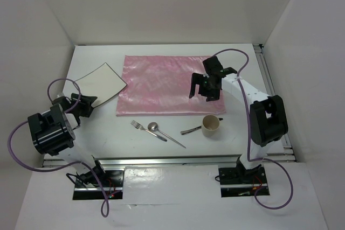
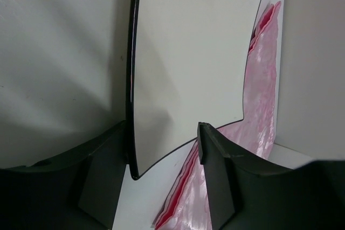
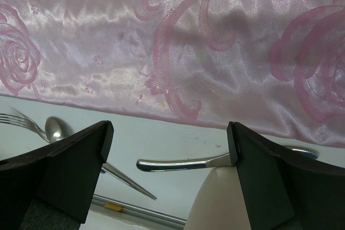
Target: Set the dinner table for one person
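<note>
Currently left tool point(image 2: 161, 127) spread around plate point(image 2: 188, 52) corner; right tool point(image 3: 170, 130) spread wide over pink cloth point(image 3: 188, 41) edge, cup point(image 3: 215, 197) just below on worktop point(image 1: 108, 138).

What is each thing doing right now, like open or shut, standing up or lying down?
left pincer: open, around a corner of the plate.
right pincer: open, empty, above the cloth.
plate: face up, one corner at the cloth.
cloth: spread flat on the table.
cup: upright.
fork: lying flat.
spoon: lying flat.
knife: lying flat beside the cup.
</note>
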Action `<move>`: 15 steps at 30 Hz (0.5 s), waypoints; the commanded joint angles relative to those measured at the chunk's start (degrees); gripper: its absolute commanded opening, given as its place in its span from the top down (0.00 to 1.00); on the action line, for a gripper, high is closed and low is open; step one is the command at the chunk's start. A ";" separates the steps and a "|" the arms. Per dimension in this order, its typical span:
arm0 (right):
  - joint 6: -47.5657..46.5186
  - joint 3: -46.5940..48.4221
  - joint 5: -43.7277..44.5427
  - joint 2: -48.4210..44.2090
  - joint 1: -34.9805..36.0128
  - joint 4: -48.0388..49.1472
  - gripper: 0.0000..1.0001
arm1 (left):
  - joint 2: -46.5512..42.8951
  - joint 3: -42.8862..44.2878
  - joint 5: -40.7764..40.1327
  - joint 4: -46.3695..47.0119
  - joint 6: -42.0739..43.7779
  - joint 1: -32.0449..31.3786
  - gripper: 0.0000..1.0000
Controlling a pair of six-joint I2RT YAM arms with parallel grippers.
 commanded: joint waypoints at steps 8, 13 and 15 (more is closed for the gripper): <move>-0.80 2.54 1.82 0.88 0.62 0.23 0.00 | 2.50 1.93 1.18 -3.34 2.02 -0.06 0.54; -0.80 2.54 2.35 0.88 0.62 -0.30 0.00 | 0.03 3.15 1.18 -5.09 3.59 -0.06 0.78; -0.80 2.54 2.35 0.35 0.62 -0.30 0.00 | -1.28 4.65 1.88 -5.81 3.60 -0.06 1.00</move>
